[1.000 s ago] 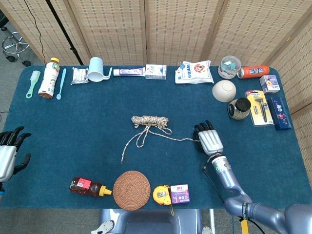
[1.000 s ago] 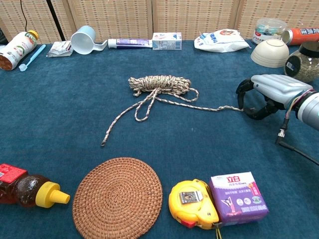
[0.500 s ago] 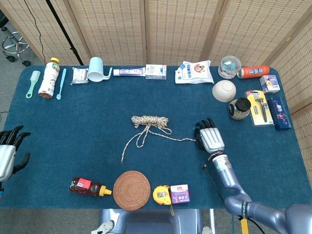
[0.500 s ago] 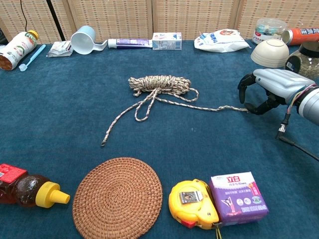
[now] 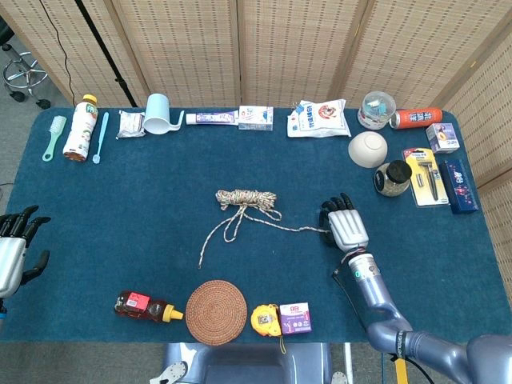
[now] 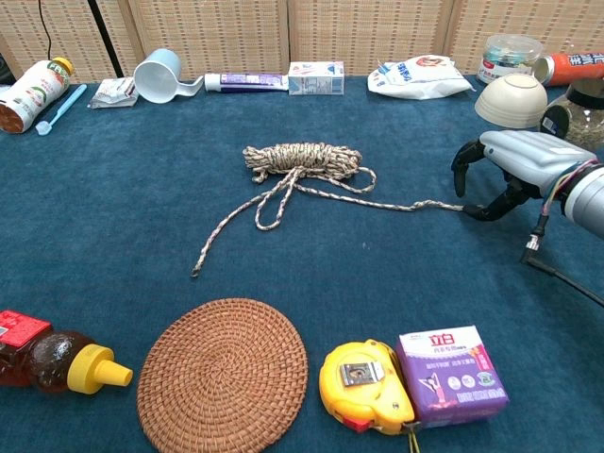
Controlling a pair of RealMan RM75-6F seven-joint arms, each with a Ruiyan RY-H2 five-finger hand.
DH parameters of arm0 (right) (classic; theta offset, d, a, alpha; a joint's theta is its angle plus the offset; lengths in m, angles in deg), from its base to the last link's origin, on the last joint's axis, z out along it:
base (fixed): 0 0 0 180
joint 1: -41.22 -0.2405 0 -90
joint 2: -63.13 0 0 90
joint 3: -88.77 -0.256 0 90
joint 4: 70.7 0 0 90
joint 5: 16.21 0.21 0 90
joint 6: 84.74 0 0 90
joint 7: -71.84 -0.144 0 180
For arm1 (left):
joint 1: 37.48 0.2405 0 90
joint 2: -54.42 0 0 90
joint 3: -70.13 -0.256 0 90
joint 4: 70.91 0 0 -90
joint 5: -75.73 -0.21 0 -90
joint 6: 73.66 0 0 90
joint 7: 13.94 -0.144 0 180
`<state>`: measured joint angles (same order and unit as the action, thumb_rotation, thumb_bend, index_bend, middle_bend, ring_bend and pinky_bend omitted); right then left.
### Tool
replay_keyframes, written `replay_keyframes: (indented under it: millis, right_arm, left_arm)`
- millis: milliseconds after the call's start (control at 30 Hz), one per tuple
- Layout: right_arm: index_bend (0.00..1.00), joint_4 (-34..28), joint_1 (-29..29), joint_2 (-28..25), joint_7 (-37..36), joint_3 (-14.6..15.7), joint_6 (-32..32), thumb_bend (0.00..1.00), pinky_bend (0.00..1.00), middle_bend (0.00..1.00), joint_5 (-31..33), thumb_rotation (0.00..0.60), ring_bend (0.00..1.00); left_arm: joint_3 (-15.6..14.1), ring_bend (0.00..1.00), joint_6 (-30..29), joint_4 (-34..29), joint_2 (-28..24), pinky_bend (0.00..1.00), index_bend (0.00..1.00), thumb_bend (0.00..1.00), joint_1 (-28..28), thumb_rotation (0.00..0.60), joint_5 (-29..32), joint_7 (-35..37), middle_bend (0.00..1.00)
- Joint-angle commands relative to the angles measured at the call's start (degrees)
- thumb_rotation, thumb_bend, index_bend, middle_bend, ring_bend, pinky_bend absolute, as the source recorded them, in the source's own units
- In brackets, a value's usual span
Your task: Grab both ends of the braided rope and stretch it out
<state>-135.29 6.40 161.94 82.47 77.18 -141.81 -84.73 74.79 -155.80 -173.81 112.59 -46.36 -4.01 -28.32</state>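
Observation:
The braided rope point(image 5: 246, 198) point(image 6: 302, 159) lies as a loose coil in the middle of the blue table. One strand runs right to an end point(image 6: 455, 204) beside my right hand point(image 5: 344, 228) point(image 6: 524, 162). That hand arches over the end with its fingers curved down and its thumb tip touching or nearly touching the rope; a gap shows between thumb and fingers. The other rope end point(image 6: 196, 270) lies free toward the front left. My left hand point(image 5: 14, 250) hangs off the table's left edge, fingers apart, holding nothing.
A woven coaster point(image 6: 223, 375), a honey bottle point(image 6: 52, 360), a yellow tape measure point(image 6: 366, 385) and a purple box point(image 6: 451, 374) sit along the front. A bowl point(image 6: 510, 99) and a jar point(image 6: 578, 115) stand behind my right hand. Several toiletries line the back edge.
My right hand has barely moved, and the rope's right end lies where it was. The left hand has barely moved.

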Motion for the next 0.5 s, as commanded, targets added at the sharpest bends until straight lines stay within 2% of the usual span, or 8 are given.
replay_keyframes:
  millis: [33, 500]
  right_arm:
    - [0.52, 0.59, 0.0, 0.33, 0.03, 0.07, 0.17, 0.37, 0.0, 0.26, 0.18, 0.6, 0.13]
    - [0.53, 3.62, -0.07, 1.13, -1.09, 0.27, 1.7, 0.37, 0.0, 0.27, 0.62, 0.6, 0.14]
  left_arm:
    - [-0.03, 0.16, 0.02, 0.03, 0.01, 0.14, 0.25, 0.36, 0.01, 0.6, 0.02, -0.01, 0.15]
    - [-0.16, 0.16, -0.15, 0.11, 0.01, 0.14, 0.25, 0.36, 0.18, 0.6, 0.13, -0.09, 0.15]
